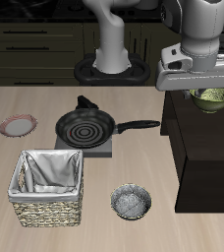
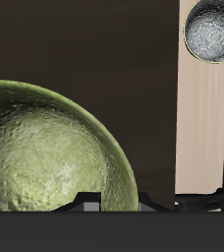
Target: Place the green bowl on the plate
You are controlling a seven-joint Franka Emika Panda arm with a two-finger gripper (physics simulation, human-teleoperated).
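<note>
Dark kitchen cabinets run behind a pale wooden surface, with a dark, almost black raised block standing at one side of it. On that block, toward its back, sits the small round olive-green bowl, upright, its lighter yellowish-green inside just showing over the rim in the exterior view. In the wrist view the green bowl fills much of the picture: a glossy rounded form, mottled and finely speckled in pale green and yellow, with a darker olive edge, against the dark block beneath it. The grey and white robot gripper hangs directly over the bowl, its body covering part of the rim in the exterior view. Dark finger tips show at the edge of the wrist view close against the bowl, but whether the fingers are spread or closed on it I cannot tell from either picture. Well apart from the bowl, at the far side of the surface, lies the small round flat plate with a white centre and pinkish-red rim, with nothing on it. Between them a black frying pan with a long handle rests on a grey square stove plate. Nearer the front edge stand a woven wicker basket with a white cloth lining and, beside it, a grey-silver patterned bowl, also seen from the wrist.
</note>
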